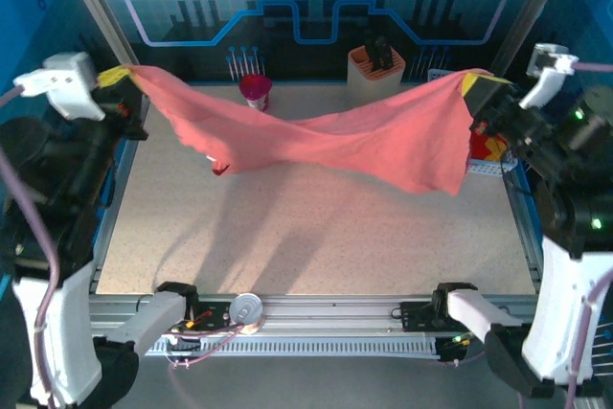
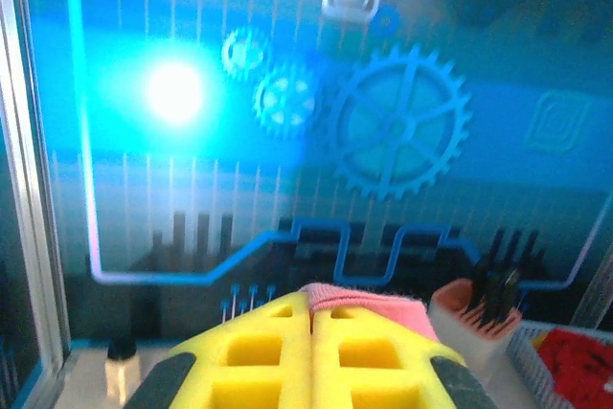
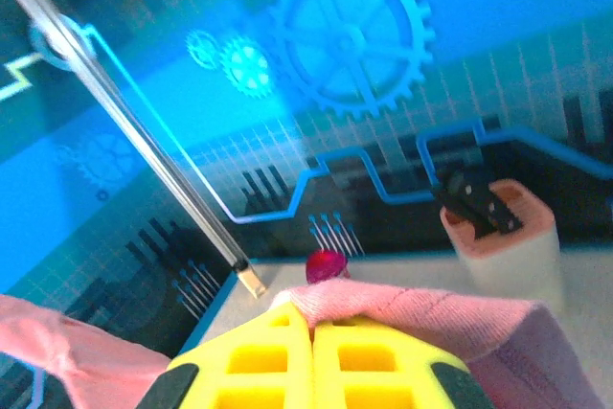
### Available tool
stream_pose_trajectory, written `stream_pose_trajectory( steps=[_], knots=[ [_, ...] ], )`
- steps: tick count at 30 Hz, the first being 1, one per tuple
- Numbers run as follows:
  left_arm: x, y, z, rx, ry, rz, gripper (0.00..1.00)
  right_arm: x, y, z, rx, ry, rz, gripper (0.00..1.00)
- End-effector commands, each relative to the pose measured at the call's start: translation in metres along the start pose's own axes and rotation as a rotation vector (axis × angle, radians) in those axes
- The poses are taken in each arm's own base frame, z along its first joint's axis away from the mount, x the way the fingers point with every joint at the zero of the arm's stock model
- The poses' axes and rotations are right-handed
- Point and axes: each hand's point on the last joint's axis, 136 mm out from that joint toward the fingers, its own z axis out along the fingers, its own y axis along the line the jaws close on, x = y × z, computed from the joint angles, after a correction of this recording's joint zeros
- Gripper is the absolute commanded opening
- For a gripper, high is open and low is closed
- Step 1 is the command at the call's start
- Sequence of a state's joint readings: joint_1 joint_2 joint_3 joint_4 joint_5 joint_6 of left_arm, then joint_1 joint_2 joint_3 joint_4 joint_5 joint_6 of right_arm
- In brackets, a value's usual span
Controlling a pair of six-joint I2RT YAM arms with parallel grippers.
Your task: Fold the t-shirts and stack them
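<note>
Along the table's far edge: magenta cup [image 1: 255,91] and tan tool holder [image 1: 375,69], both partly hidden behind the hanging cloth. White mesh basket [image 2: 536,356] at far right, red t-shirt [image 2: 579,356] inside. Salmon-pink t-shirt [image 1: 316,141] is stretched mid-air between the arms, sagging in the middle above the table [image 1: 287,237], wrinkled. Left gripper [image 1: 117,79] and right gripper [image 1: 476,86]: fingers pressed together, each pinching a shirt edge.

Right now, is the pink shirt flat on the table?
No, the pink t-shirt hangs above the table between left gripper and right gripper.
</note>
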State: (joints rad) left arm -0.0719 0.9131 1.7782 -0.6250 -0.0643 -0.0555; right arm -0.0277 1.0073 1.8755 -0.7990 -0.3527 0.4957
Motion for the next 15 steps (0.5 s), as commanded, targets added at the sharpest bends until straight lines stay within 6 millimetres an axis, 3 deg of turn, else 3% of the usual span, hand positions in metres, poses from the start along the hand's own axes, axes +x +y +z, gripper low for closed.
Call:
stream_pose_trajectory(
  steps=[1,8,15],
  knots=[
    [-0.059,-0.024,-0.043,0.108,-0.22,0.07,0.0,-0.024,0.026,-0.037,-0.044,-0.157,-0.123,0.0],
    [-0.106,-0.045,-0.104,0.201,-0.431,0.131,0.0,-0.032,0.057,-0.077,-0.122,-0.249,-0.142,0.0],
    [-0.131,-0.049,-0.117,0.197,-0.492,0.169,0.0,-0.042,0.07,-0.106,-0.109,-0.317,-0.155,0.0]
  ],
)
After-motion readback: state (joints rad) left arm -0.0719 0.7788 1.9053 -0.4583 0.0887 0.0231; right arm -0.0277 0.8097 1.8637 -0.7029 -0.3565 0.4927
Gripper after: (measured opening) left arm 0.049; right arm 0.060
